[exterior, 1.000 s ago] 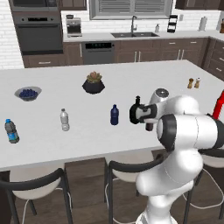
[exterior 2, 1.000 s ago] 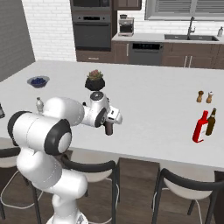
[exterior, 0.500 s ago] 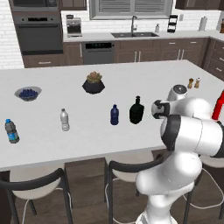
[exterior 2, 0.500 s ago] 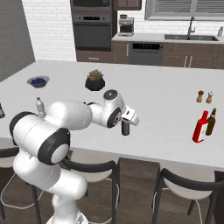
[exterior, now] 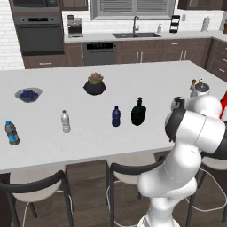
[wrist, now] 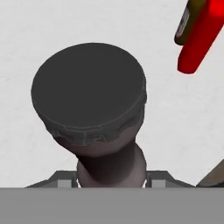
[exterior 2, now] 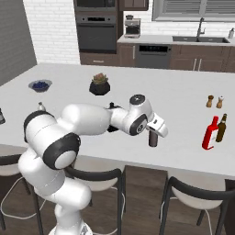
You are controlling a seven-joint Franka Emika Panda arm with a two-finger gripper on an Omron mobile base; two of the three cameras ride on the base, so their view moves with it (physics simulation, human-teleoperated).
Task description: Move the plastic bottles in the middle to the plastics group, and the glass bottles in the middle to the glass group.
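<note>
The arm is swinging toward three o'clock across the counter [exterior 2: 174,96], away from the squat black bottle [exterior: 138,111], which is sitting where it sat a second ago. The gripper [wrist: 111,180] is carrying its load along. Its fingers are clamped on the neck of a dark bottle [wrist: 89,87], one grey fingertip [wrist: 65,180] showing on each side of the brownish neck. In the hand view the bottle's round dark end with its crimped rim is facing the camera.

In the right base view the dark bottle [exterior 2: 153,138] is hanging at the end of the hand near the front edge of the counter. Whether it is touching the surface I cannot tell.

From the gripper, at three o'clock in that view, the red bottle [exterior 2: 210,133] is standing just beside a brown bottle [exterior 2: 222,127], both well apart from the hand. In the hand view the same pair is showing at one o'clock. Two small shakers [exterior 2: 215,101] are standing at about one o'clock, farther back.

At nine o'clock of the black bottle in the left base view, the small navy bottle [exterior: 116,116] is standing just beside it. Farther toward nine o'clock are the clear bottle with a white cap [exterior: 65,121] and, near the counter's end, the bottle with a blue label [exterior: 11,133]. A dark plant pot [exterior: 95,84] and a bowl of blueberries [exterior: 29,94] are sitting toward the back — eleven and ten o'clock.
</note>
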